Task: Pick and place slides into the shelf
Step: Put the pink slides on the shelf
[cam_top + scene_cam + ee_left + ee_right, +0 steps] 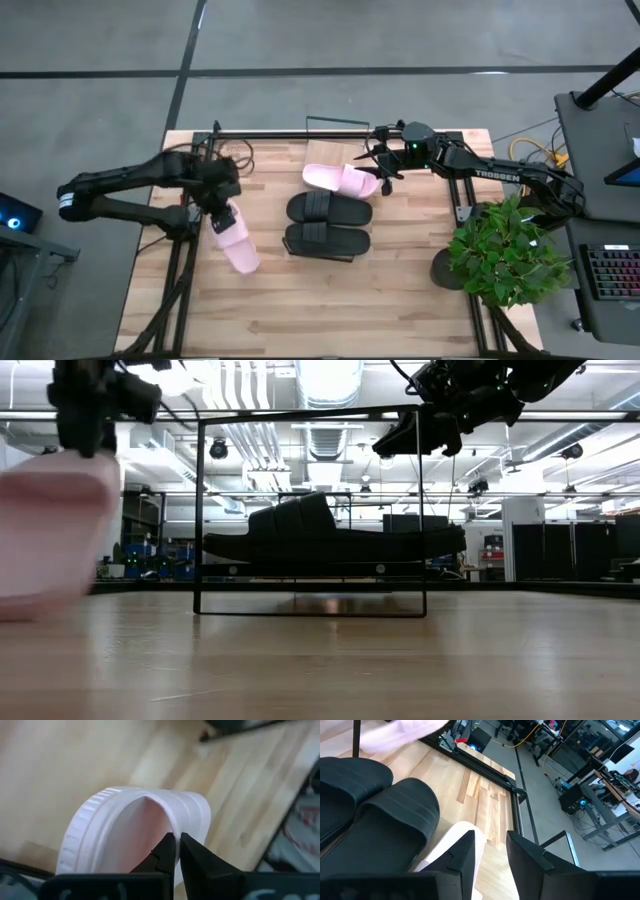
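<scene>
Fingers (pixel 167 851) of the left gripper (pixel 222 212) are pinched together on the strap edge of a pale pink slide (pixel 235 243), which hangs from them over the left part of the wooden table (pixel 300 310), heel end lower and pointing toward the near edge. In the left wrist view the curved strap and ribbed sole rim of this slide fill the frame above the boards. The left arm (pixel 130 185) reaches in from the left side, elbow bent, wrist turned downward.

Just to its right lie two black slides (pixel 328 208), side by side and touching along their length near the table's middle. Beyond them the second pink slide (pixel 340 180) rests at an angle, its one end against the nearer black pair.

The right gripper (pixel 385 168) hangs over that slide's right end, its fingers (pixel 465 852) parted on either side of the pale edge seen in the right wrist view; whether they press on it I cannot tell. The right arm (pixel 500 178) stretches in from the right, nearly level along the far edge.

The shelf (pixel 335 125) shows as a thin black wire frame under the black slides and the second pink one, reaching from the table's middle to the far edge. A potted plant (pixel 505 250) stands at the table's right edge, beneath the right arm's elbow.
</scene>
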Controlling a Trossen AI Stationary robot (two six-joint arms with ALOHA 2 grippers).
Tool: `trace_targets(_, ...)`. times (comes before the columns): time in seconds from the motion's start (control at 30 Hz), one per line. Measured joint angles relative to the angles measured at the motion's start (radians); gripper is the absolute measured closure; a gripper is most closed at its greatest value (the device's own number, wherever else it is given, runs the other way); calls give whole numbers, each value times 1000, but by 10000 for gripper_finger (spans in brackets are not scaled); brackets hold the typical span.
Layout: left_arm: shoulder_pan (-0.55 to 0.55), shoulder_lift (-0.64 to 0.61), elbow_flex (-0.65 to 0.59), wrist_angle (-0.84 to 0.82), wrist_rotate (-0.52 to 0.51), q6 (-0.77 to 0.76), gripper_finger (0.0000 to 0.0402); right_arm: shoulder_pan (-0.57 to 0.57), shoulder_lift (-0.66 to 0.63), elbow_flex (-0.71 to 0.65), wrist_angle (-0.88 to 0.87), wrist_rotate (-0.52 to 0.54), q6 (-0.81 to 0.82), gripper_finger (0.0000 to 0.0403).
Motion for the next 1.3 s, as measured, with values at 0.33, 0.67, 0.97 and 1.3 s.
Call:
trace_targets(0.33, 0, -63, 138, 2, -101, -18, 402, 0, -1, 0, 2, 0, 0, 303)
trace_targets(0.67, 0, -71, 283, 4, -327, 40, 402, 0, -22, 0, 40, -2, 31, 308)
trace_targets(0.97, 0, -87, 379, 71, -470, 50, 402, 1, -55, 0, 53, -3, 63, 312)
trace_targets(1.3, 0, -91, 331, 491, -492, 327, 401, 1, -83, 0, 143, -18, 261, 309)
